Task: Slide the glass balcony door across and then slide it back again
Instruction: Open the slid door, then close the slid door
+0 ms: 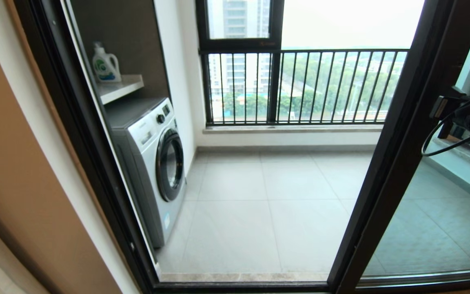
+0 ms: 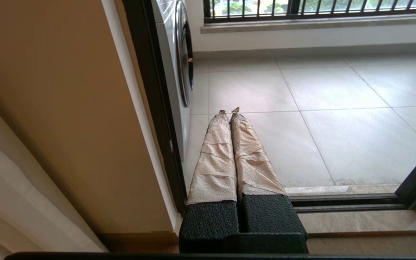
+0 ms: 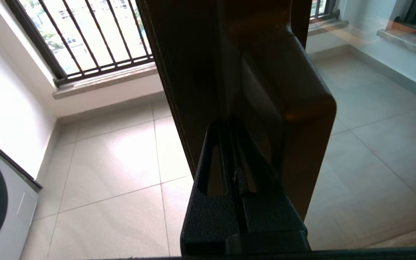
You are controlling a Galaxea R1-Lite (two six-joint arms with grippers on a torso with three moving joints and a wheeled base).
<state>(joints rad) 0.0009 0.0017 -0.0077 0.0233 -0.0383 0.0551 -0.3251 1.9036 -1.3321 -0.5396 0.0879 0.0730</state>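
Head view shows the glass balcony door (image 1: 386,163) slid well to the right, its dark brown stile running diagonally down the right side, leaving the doorway open onto the tiled balcony with a washing machine (image 1: 153,163) and a detergent bottle (image 1: 105,64) on the shelf above. The right end effector (image 3: 235,130) has its fingers closed together, pressed against the stile just beside the handle (image 3: 291,108), gripping nothing. The left end effector (image 2: 229,112), taped fingers closed and empty, hangs low by the left jamb. The tall panel looks heavy and rigid, its glass fragile and slick; pushing on the metal stile or handle seems the safest purchase.
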